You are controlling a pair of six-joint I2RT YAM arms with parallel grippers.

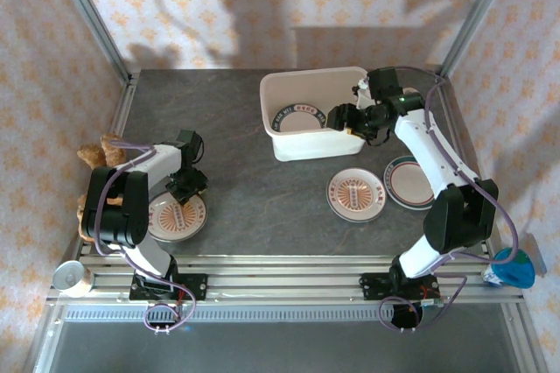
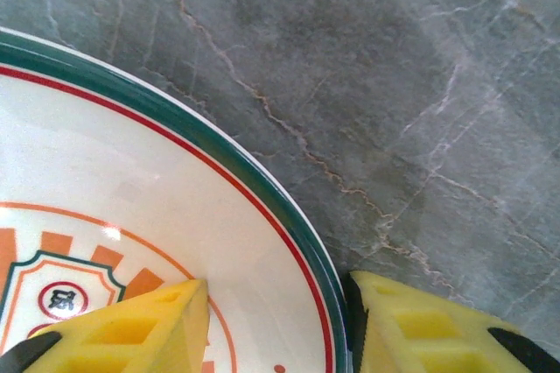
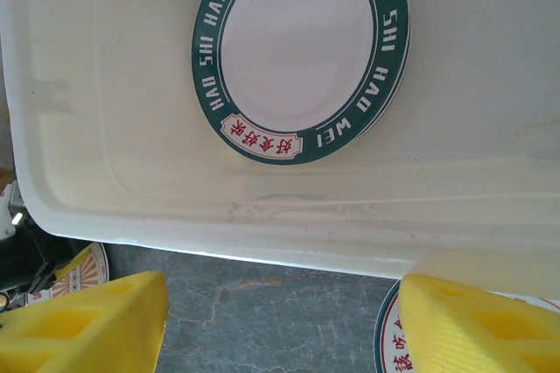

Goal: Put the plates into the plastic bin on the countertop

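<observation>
Left pincer stands open astride the rim of an orange-printed plate. One yellow finger is over the dish's white inside. The other finger is outside, right against the teal edge, and the jaws are not pressed together on the rim. From above, the left pincer is at the far right edge of that plate, which lies flat on the desk near the left arm's base.

A lettered plate with a broad teal band and a plain white middle lies on the floor of the bin, and it seems to rest on another dish. The top view shows it in the left part of the bin, by the near wall, which stands at the far centre of the desk.

The right pincer is spread wide and holds nothing. Its yellow fingers hang above the bin's near wall. From above, the right pincer hovers over the bin's right end.

Two more dishes lie side by side on the desk in front of the bin, close together. They are a second orange plate and a teal-rimmed plate to its right.

A white roll sits on the aluminium rail at the near left, and a blue object sits at the near right.
</observation>
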